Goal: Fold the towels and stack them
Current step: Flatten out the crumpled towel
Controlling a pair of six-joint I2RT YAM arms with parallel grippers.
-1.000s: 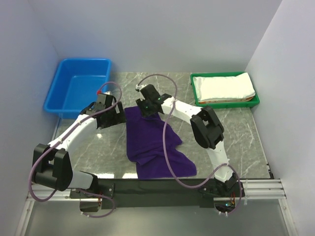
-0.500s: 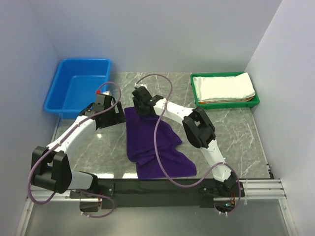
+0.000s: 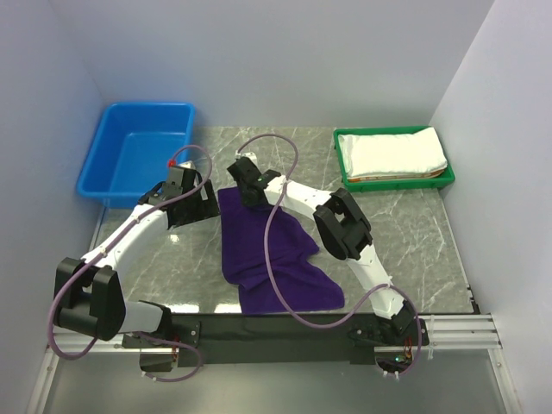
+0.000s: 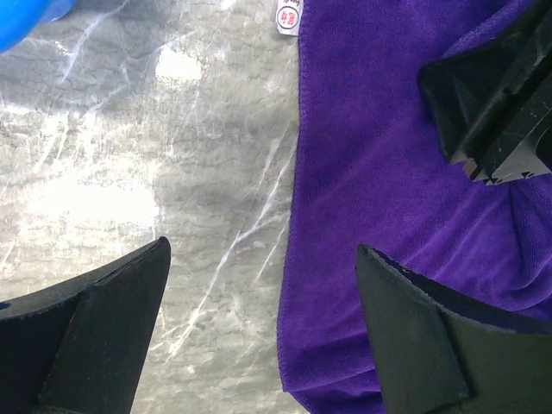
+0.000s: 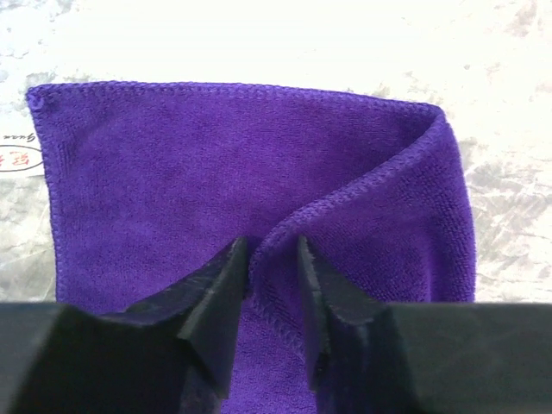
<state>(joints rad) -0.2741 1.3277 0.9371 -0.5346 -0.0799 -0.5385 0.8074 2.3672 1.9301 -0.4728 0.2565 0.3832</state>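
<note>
Purple towel (image 3: pixel 267 250), right gripper (image 5: pixel 267 252) closing on fold in wrist view only; left gripper (image 4: pixel 261 248) wide open.

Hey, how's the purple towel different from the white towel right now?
The purple towel lies rumpled on the table; the white towel sits folded in the green tray. The right gripper is closing on a fold of the purple towel; nothing touches the white towel. Both are soft cloth.
</note>
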